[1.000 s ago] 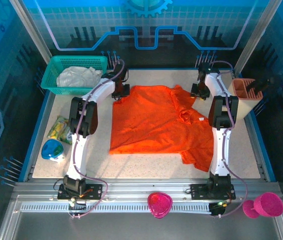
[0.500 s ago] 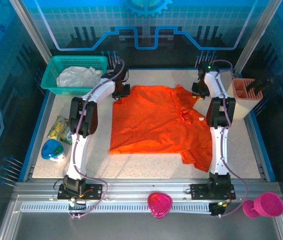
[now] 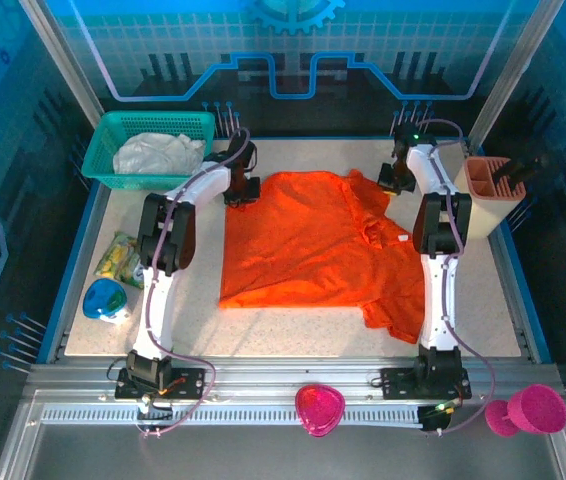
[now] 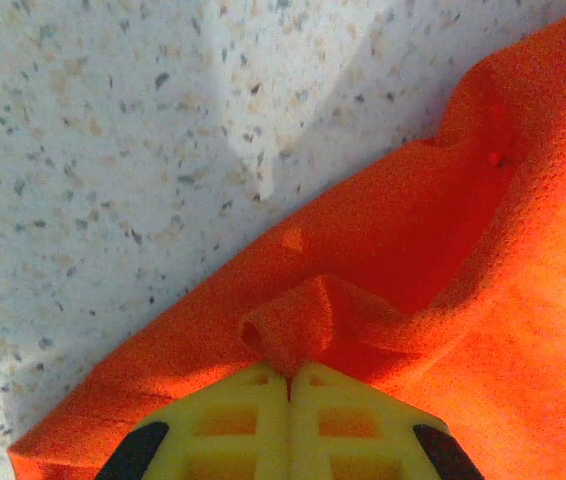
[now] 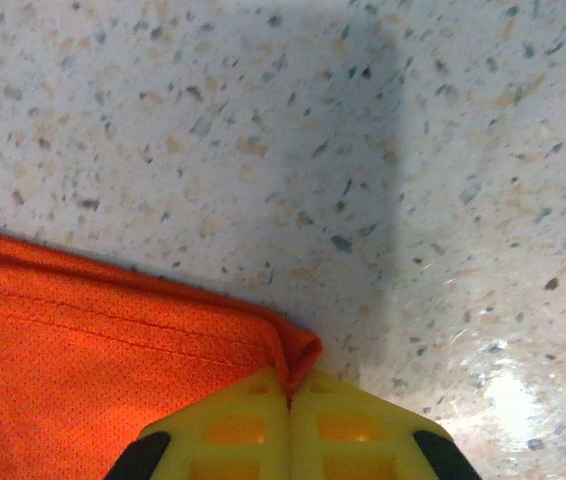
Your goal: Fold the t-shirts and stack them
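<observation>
**A:** Which step am I on?

**B:** You're at the first fold of the orange t-shirt (image 3: 303, 240), which lies spread in the middle of the tabletop (image 3: 293, 328). Your left tool (image 4: 290, 372) is closed tight on a pinch of its far-left corner. Your right tool (image 5: 290, 385) is closed on the hemmed far-right corner.

**A:** And next?

**B:** As I judge it, you lift both corners together, keep them level, and carry the far edge toward the near one. Lift unevenly and the cloth may skew, or slip from so small a pinch.

**A:** Anything in the way?

**B:** Little. The white t-shirt (image 3: 158, 153) sits bunched in the teal mesh basket (image 3: 103, 170) at the far left, close to your left arm. A beige caddy (image 3: 491, 190) stands just right of your right arm, so mind it. The snack packet (image 3: 118, 258) at the left lies well apart from the shirt.
</observation>
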